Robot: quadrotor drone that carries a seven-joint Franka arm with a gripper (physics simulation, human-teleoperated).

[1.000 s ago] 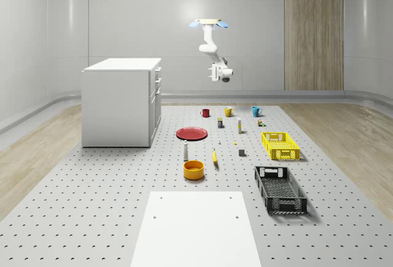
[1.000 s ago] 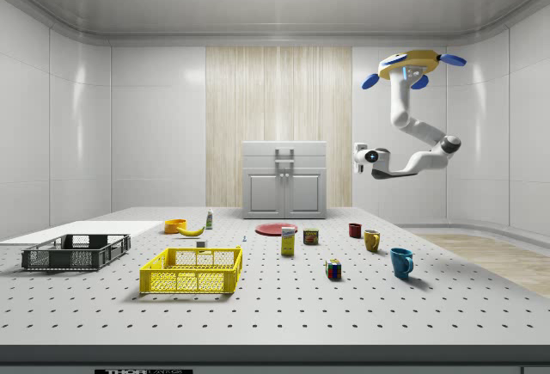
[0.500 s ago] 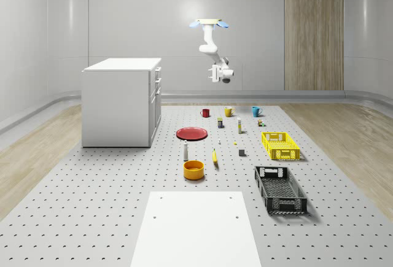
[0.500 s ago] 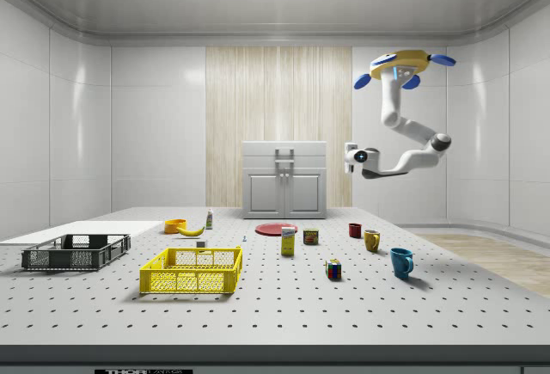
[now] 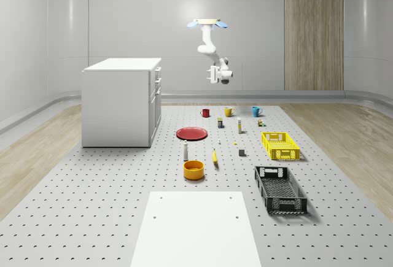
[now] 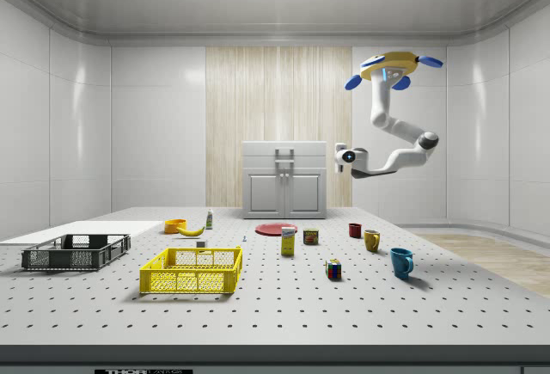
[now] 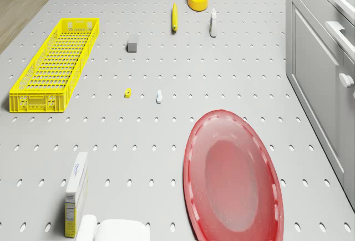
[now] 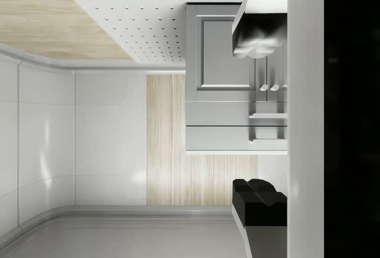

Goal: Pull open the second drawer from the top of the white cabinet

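Observation:
The white cabinet (image 5: 120, 101) stands on the perforated table at the whole-scene view's left, its drawer front facing right. In the side view its two drawers sit stacked above two doors, and the second drawer (image 6: 284, 164) is shut with a bar handle. The drone (image 6: 387, 69) hovers high to the side view's right of the cabinet, over the mugs' end of the table. My gripper (image 6: 341, 152) points at the cabinet at drawer height, well clear of it. In the wrist view the gripper (image 8: 261, 118) is open, fingers (image 8: 258, 32) wide apart, with the second drawer's handle (image 8: 267, 115) between them in the distance.
A red plate (image 7: 233, 174) lies below the drone, near the cabinet's base (image 7: 321, 86). A yellow crate (image 5: 280, 145), black crate (image 5: 280, 189), orange bowl (image 5: 193, 169), banana, bottle, boxes and three mugs (image 5: 228, 112) are spread over the table. A white mat (image 5: 196, 227) lies at the front.
Drone and arm have shifted toward the cabinet, leftward in the side view, bringing the gripper closer to the drawer front. The gripper stays open and the drawers stay shut.

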